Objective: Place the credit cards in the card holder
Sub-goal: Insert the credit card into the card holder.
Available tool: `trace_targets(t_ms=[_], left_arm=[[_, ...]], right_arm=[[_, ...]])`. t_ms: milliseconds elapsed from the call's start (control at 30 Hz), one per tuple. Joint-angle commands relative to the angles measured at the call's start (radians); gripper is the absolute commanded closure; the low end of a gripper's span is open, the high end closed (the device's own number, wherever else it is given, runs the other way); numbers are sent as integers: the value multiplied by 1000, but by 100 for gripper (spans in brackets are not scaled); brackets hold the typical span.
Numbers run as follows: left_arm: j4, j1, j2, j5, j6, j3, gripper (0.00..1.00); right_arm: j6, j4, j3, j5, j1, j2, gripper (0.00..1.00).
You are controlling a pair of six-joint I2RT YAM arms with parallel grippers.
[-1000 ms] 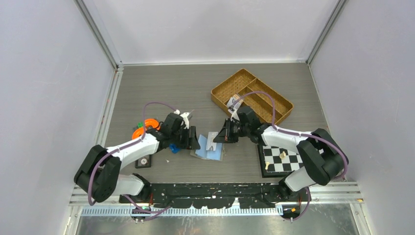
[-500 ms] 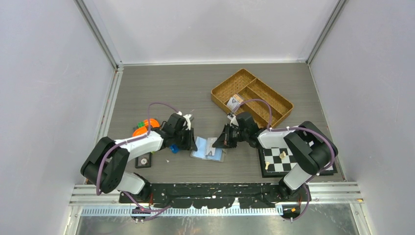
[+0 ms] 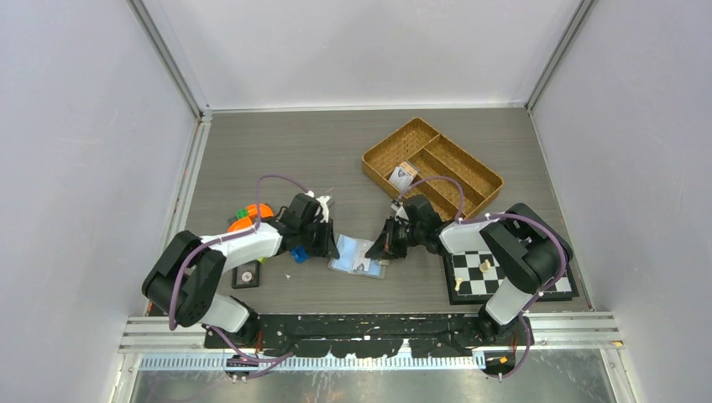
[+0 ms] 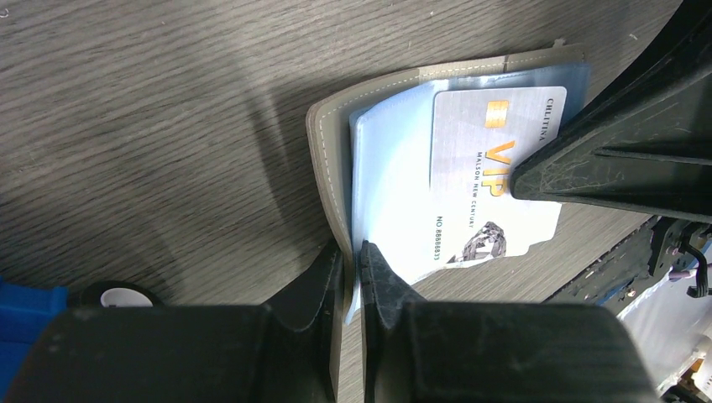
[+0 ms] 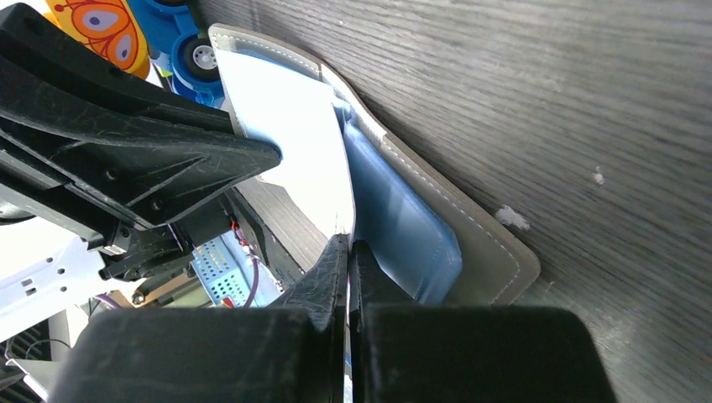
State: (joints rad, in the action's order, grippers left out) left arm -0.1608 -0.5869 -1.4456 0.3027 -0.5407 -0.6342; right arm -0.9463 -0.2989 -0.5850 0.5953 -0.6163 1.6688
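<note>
- My top external camera sits high behind the rig. It looks steeply down and forward over the whole table from far off.
- My left wrist camera rides just behind the left gripper, low over the table and very close to the card holder.
- My right wrist camera looks past the right gripper from the opposite side, equally close.
- All three views share the card holder. Each wrist view also catches the other arm's gripper, and the left wrist view shows the credit card face-on.

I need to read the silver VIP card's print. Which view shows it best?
Left wrist: the silver VIP card lies face up on the open grey folding card holder, print legible. Right wrist: washed-out white. Top: tiny pale patch.
</note>
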Motion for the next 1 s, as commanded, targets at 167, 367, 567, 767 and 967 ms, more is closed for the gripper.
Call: trace_targets(t_ms=[167, 367, 567, 767, 967], left_arm=[[14, 1, -19, 1, 29, -17, 90], [12, 1, -14, 7, 32, -13, 91], [16, 1, -14, 18, 34, -13, 91], [20, 2, -25, 29, 33, -19, 90], [22, 2, -24, 33, 32, -20, 88]], right_arm=[[13, 89, -40, -56, -6, 45, 100], [-2, 70, -48, -84, -5, 79, 100], [-28, 14, -31, -79, -7, 103, 99], [-61, -15, -33, -68, -12, 123, 100], [-94, -49, -27, -82, -21, 143, 99]])
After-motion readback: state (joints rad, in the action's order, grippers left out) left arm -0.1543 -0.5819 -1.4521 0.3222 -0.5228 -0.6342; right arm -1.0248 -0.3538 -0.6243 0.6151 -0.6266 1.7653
